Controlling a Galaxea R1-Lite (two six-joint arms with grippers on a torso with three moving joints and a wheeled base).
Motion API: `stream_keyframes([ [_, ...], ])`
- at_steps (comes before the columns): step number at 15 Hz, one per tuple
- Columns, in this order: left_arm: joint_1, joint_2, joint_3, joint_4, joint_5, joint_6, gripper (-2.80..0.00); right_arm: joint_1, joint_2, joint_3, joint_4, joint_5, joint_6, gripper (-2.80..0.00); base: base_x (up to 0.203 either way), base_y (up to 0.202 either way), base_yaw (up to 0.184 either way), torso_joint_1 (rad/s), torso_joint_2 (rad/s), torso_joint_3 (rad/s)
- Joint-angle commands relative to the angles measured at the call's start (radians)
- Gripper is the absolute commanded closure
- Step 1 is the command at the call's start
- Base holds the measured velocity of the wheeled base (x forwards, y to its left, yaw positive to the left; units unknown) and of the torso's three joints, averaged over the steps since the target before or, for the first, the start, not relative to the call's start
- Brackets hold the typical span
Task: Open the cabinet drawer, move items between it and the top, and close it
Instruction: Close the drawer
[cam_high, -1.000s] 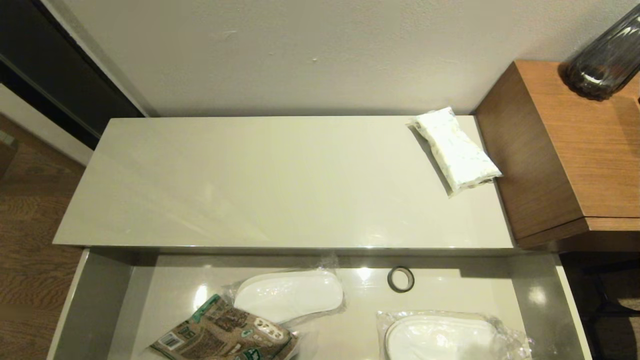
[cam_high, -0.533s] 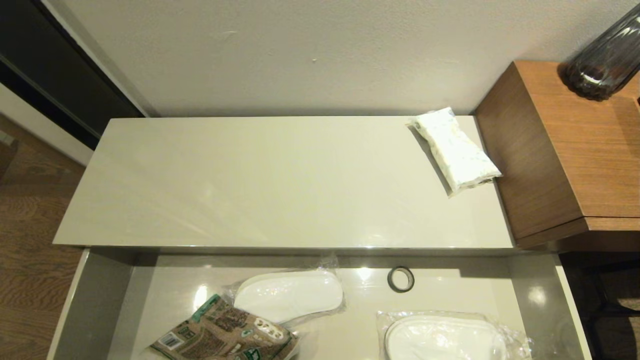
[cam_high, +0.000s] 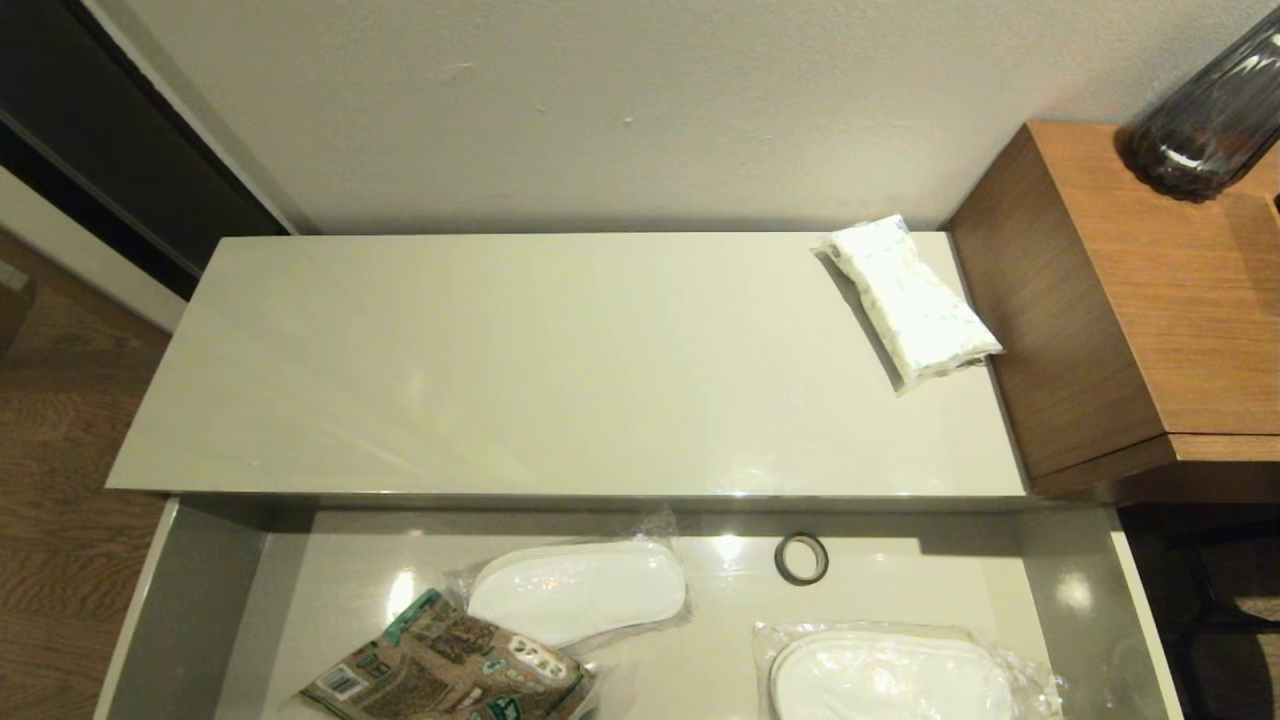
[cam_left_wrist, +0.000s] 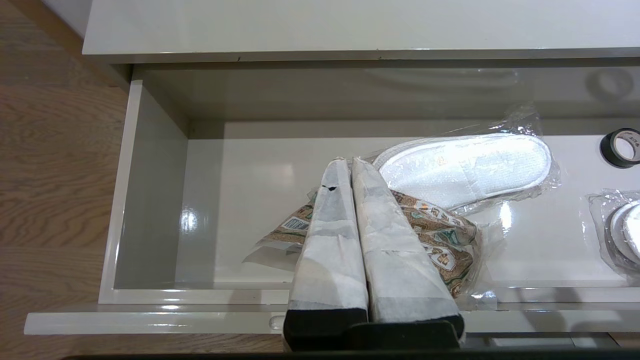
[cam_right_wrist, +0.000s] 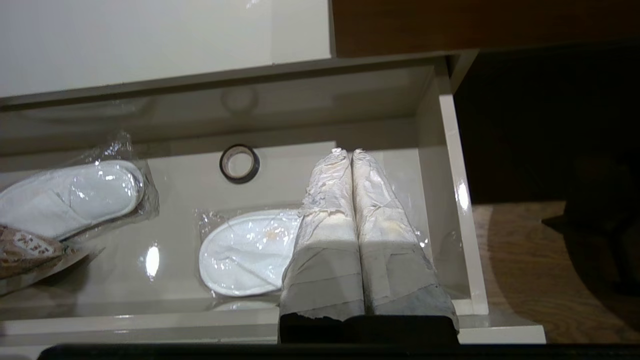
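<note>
Cabinet drawer (cam_high: 1070, 590), wide glossy cream-white with grey walls, stands open; both grippers, left (cam_left_wrist: 350, 165) and right (cam_right_wrist: 346, 154), hang pinched empty above it, so closing could snag the crinkly brown-and-green printed packet (cam_high: 450, 675).

- Looks like a hotel guest room, or a bedroom fitted out like one.
- Disposable white slippers (cam_high: 578, 592), sealed in clear plastic bags, lie in the open cabinet drawer (cam_high: 1070, 590).
- A long glossy cream top (cam_high: 520, 370) stands against a plain textured wall (cam_high: 620, 100).
- Beside it stands an orange-brown wooden unit (cam_high: 1130, 290) with a dark glass vase (cam_high: 1210, 110) on it.
- Wood-grain floor (cam_high: 50, 450) runs alongside.
</note>
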Motion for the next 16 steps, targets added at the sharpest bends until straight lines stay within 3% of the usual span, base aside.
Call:
stream_keyframes([
  [1,0.0,0.002,0.0,0.0,0.0,0.0,0.0,0.0,-0.039,0.002,-0.007,-0.004,-0.011,0.0,0.0,0.0,0.0,0.0,0.0,0.0],
  [4,0.0,0.002,0.002,-0.001,0.002,-0.001,0.0,0.0,-0.044,0.002,0.013,0.006,-0.169,0.0,0.0,0.0,0.0,0.0,0.0,0.0],
  [6,0.0,0.002,0.002,0.0,0.002,-0.003,0.0,0.0,-0.044,-0.002,0.039,0.023,-0.199,0.0,0.0,0.0,0.0,0.0,0.0,0.0],
  [9,0.0,0.002,0.002,0.0,0.002,-0.003,0.0,0.0,-0.044,-0.006,0.043,0.012,-0.139,0.0,0.0,0.0,0.0,0.0,0.0,0.0],
  [12,0.0,0.002,0.002,0.0,0.002,-0.003,0.0,0.0,-0.042,-0.038,0.061,0.015,-0.136,0.0,0.0,0.0,0.0,0.0,0.0,0.0],
  [14,0.0,0.002,0.002,0.0,0.002,-0.003,0.0,0.0,0.021,-0.21,0.178,0.045,-0.131,0.0,0.0,0.0,0.0,0.0,0.0,0.0],
  [16,0.0,0.002,0.002,0.0,0.002,-0.003,0.0,-0.003,0.157,-0.377,0.298,0.065,-0.075,0.0,0.0,0.0,0.0,0.0,0.0,0.0],
])
